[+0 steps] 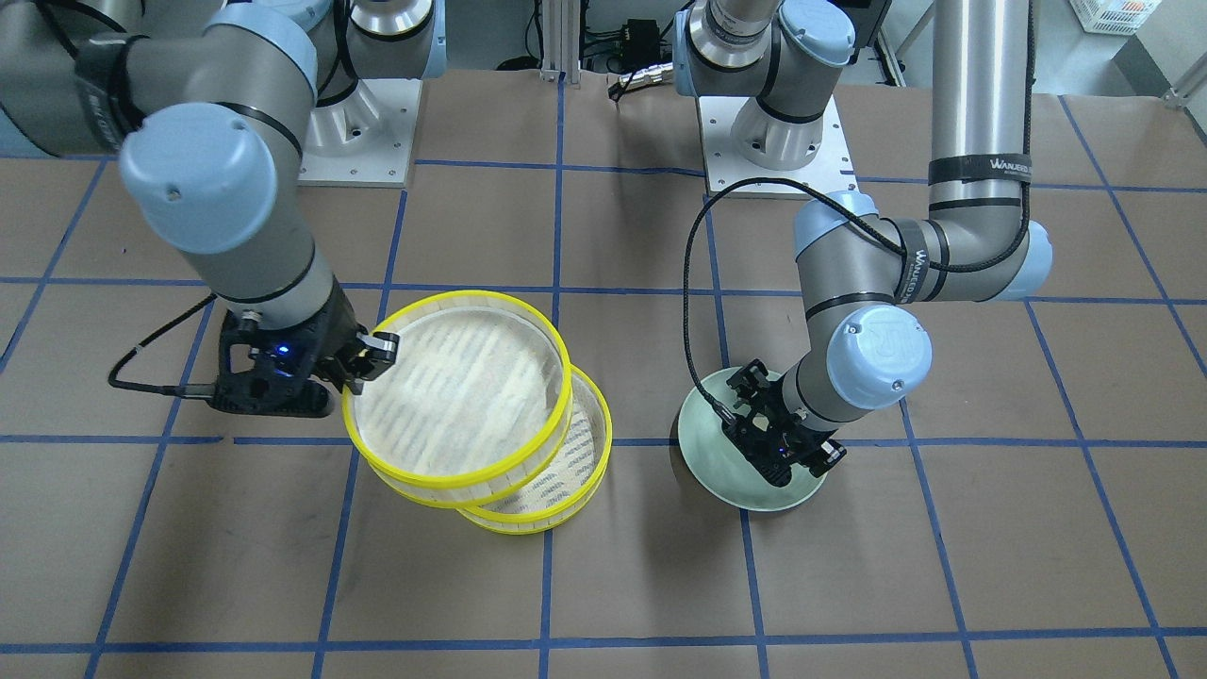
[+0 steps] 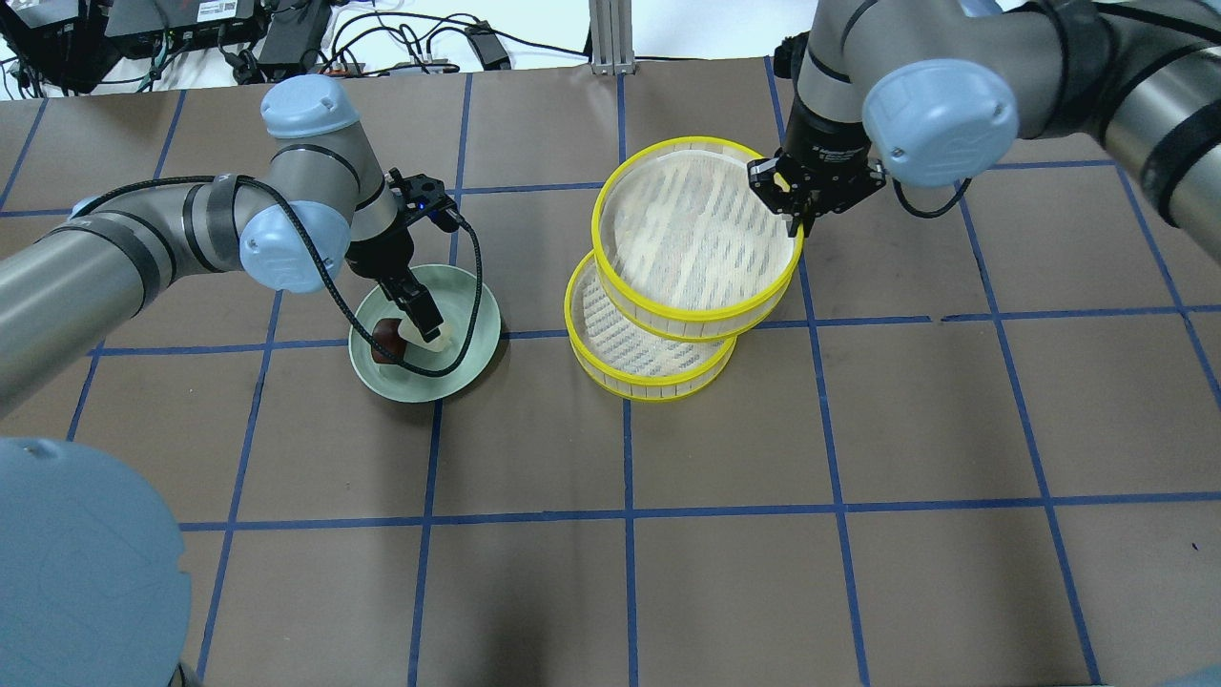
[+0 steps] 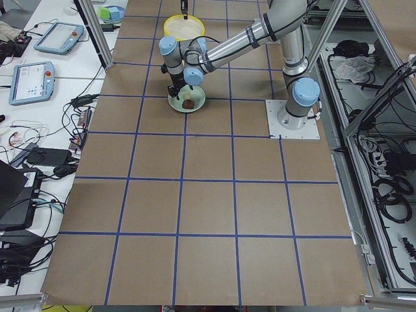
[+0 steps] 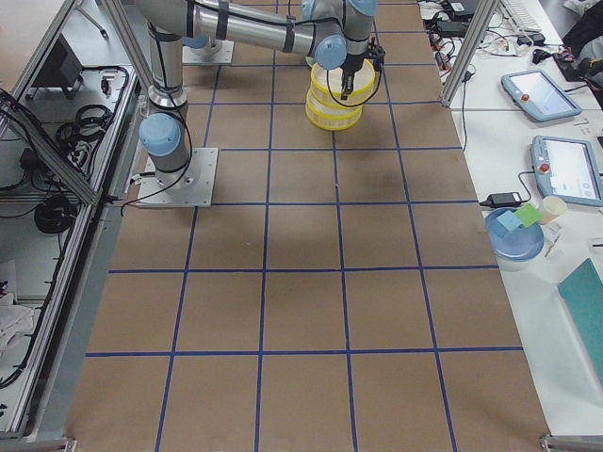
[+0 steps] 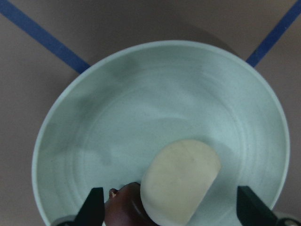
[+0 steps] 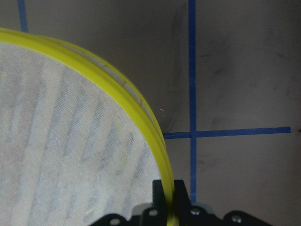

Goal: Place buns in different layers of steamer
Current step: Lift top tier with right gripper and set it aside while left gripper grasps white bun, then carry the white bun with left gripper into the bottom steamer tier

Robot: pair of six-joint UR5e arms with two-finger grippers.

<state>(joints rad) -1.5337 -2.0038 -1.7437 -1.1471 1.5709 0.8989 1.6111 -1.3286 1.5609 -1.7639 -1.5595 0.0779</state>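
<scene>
- Nearest the left wrist lens, the left gripper (image 5: 171, 203) hangs wide open, holding nothing. Its fingers straddle the cream bun (image 5: 181, 181).
- You see the dark bun (image 5: 123, 208) touching the cream one, close to one finger. Both lie in the pale green plate (image 5: 141, 103), on the table's left half, about midway between the robot's edge and yours.
- Expect the buns to be light, soft and easily dented, so grip across the widest middle with a gentle squeeze. Closing may nudge the dark bun.
- Your left arm bends down at the wrist, fingers pointing straight into the plate.
- Right of the plate, near the table's middle, stands the steamer (image 2: 687, 320). Its lower tray (image 2: 625, 348) is partly uncovered, and no bun shows in either layer.
- Offset toward the far edge, the upper tray (image 2: 692, 224) looks light and stiff-rimmed. It is likely to tip when held at one point.
- Farthest right, the right gripper (image 2: 794, 205) is clamped on that tray's yellow rim, its wrist pointing straight down.
</scene>
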